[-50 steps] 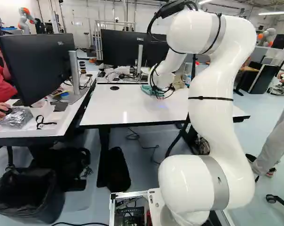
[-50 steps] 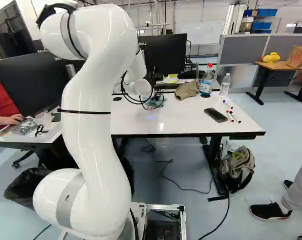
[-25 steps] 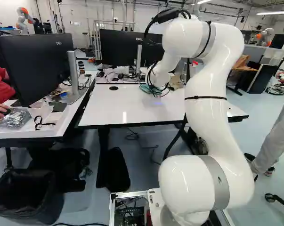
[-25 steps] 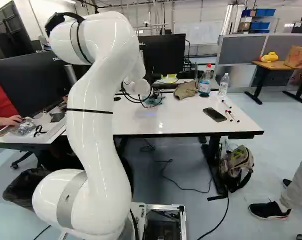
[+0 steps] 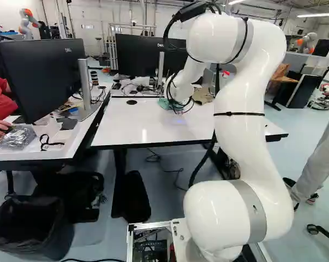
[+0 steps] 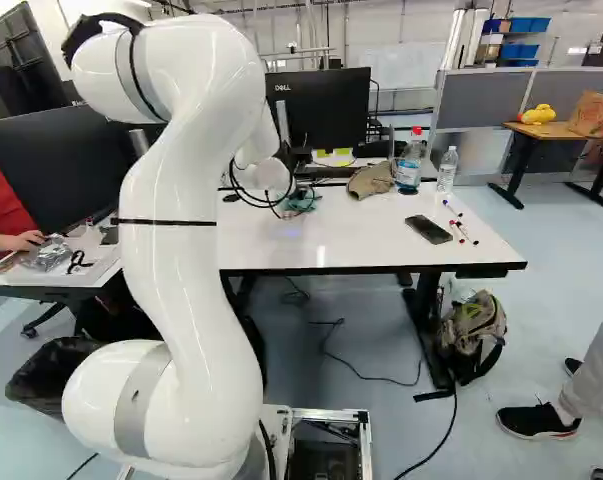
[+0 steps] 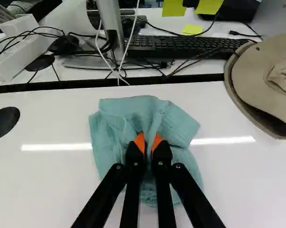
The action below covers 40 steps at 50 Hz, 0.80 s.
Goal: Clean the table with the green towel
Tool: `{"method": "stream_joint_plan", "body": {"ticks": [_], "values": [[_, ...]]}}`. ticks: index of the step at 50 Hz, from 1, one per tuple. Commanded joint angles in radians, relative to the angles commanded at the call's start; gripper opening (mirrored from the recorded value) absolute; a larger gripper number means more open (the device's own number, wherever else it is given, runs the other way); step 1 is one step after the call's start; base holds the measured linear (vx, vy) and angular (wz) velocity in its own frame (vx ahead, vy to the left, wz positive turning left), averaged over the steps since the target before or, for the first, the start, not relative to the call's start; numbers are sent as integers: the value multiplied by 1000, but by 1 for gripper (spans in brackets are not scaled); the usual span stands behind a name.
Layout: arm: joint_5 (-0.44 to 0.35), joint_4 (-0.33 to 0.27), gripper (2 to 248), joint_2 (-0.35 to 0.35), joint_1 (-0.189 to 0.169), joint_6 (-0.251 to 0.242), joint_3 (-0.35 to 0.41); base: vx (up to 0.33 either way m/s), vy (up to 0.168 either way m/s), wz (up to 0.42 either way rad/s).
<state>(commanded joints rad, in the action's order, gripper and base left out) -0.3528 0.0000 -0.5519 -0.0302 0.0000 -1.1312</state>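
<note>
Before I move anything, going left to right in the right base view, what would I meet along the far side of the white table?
Green towel, pinched in the gripper → tan hat → red-capped bottle → smaller clear bottle.

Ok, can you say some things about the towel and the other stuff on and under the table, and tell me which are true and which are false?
1. The jaws are closed on a fold of the towel. True.
2. The hat is under the towel. False: it lies beside the towel, not touching it.
3. The phone lies on the white table. True.
4. The red-capped bottle has fallen over. False: it stands upright.
5. The backpack is on the floor. True.
</note>
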Motion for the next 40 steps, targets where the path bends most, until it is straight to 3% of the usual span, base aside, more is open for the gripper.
{"method": "stream_joint_plan", "body": {"ticks": [22, 40], "values": [[0, 0, 37, 92, -2, 0, 122, 0, 0, 0], [0, 0, 37, 141, -39, 0, 185, 0, 0, 0]]}}
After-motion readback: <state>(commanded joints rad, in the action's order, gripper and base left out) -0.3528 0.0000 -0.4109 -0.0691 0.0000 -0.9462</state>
